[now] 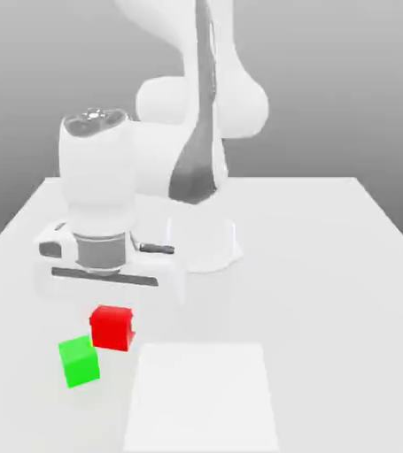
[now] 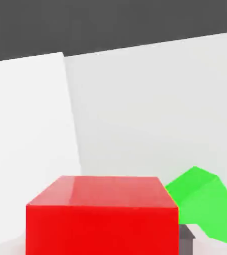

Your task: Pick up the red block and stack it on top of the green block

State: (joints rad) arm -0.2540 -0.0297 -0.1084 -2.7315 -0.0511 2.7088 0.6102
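A grey backdrop stands behind a pale white surface (image 1: 329,257) that fills the lower half of the exterior view. On it, near the front edge, lies a slightly brighter white square patch (image 1: 202,395). The white arm (image 1: 196,106) rises from its round base at the middle of the surface and bends over toward the exterior view's left, where its broad hand hangs pointing down.

Below the hand sits the pincer (image 1: 112,305), drawn narrow and gripping the red block (image 1: 112,326), which hangs directly under it. In the hand view the red block (image 2: 103,216) looms close, its top face and one side face showing.

The green block (image 1: 79,360) is just beside the red one, lower and toward the exterior view's left, tilted so that one corner points at the camera. Their near edges look close to touching, though I cannot tell whether they meet. In the hand view the green block (image 2: 205,204) peeks out from behind the red one.
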